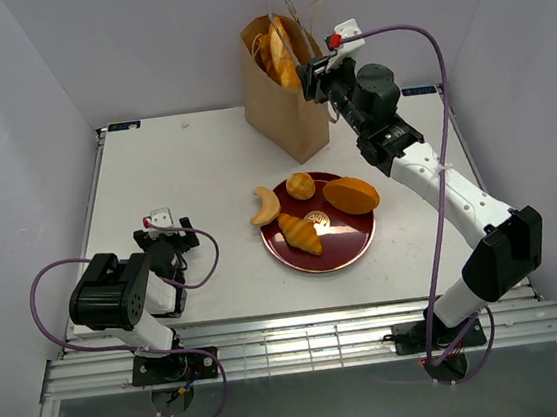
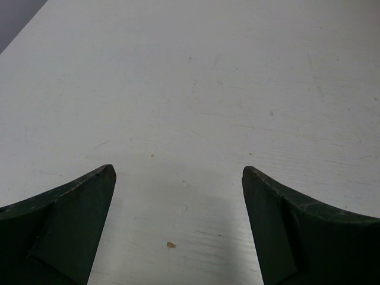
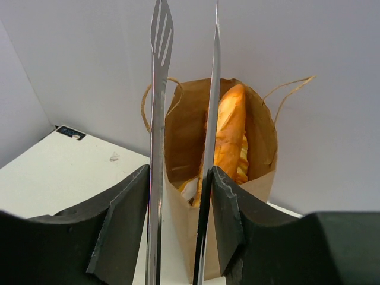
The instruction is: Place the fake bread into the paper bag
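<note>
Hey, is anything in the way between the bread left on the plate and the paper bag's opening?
Nothing lies between the plate and the paper bag. The bag's mouth, though, is partly taken up by a baguette standing in it, and the right hand with its tongs hangs at the opening.

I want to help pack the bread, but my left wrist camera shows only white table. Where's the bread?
Observer: Three bread pieces lie on a dark red plate, with a fourth beside it.
Operator: Where's the bag?
Observer: The paper bag stands at the table's far edge, a baguette poking out.
Operator: What's the other arm doing?
Observer: The right gripper holds metal tongs near the bag's top, nothing between them.
</note>
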